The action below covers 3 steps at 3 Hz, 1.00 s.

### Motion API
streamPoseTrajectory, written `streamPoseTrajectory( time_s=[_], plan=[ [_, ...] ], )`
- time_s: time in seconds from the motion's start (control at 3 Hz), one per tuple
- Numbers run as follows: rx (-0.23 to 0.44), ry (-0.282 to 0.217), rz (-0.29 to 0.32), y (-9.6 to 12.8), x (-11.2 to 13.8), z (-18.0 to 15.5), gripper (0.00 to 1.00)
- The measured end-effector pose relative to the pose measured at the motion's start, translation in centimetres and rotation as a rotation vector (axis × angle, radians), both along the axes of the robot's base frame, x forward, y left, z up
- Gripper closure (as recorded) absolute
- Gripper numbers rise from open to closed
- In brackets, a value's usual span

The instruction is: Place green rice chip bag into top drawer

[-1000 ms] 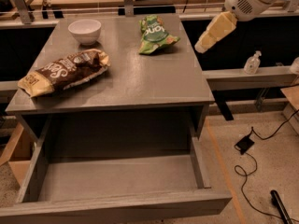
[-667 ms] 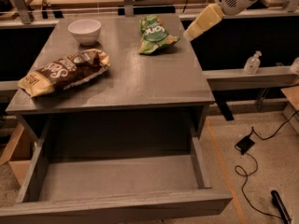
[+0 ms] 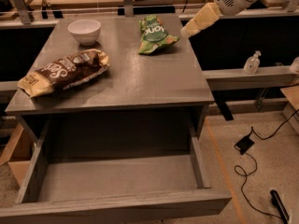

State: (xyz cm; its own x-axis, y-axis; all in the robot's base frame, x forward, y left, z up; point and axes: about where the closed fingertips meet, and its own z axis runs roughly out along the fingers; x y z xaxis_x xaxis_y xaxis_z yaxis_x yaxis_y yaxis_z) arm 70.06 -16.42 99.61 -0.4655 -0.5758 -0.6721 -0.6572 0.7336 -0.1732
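Note:
The green rice chip bag (image 3: 155, 34) lies on the grey table top (image 3: 140, 73), at the back, right of centre. The gripper (image 3: 187, 32) hangs from the white arm at the upper right. Its cream fingers point down-left, and their tips are just right of the bag, above the table's right edge. It holds nothing. The top drawer (image 3: 117, 178) stands pulled out below the table front, with nothing in it.
A white bowl (image 3: 84, 31) stands at the back left of the table. A large brown-and-yellow chip bag (image 3: 65, 72) lies at the left. A small bottle (image 3: 252, 62) stands on a ledge at the right. Cables and a black box (image 3: 244, 144) lie on the floor.
The gripper has moved slightly left, from just off the table's right edge to just beside the green bag. The bags, bowl and drawer have not moved.

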Motion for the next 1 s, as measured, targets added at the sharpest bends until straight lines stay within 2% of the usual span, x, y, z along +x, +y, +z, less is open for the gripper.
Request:
streamPoseTrajectory(
  time_s=[0.33,0.67,1.0],
  plan=[
    [0.04,0.005,-0.019,0.7,1.2,-2.0,0.0],
    [0.145,-0.009,-0.028,2.3,4.2,-5.6,0.0],
    [0.213,-0.065,-0.041,4.1,7.6,-7.9,0.0]
  ],
)
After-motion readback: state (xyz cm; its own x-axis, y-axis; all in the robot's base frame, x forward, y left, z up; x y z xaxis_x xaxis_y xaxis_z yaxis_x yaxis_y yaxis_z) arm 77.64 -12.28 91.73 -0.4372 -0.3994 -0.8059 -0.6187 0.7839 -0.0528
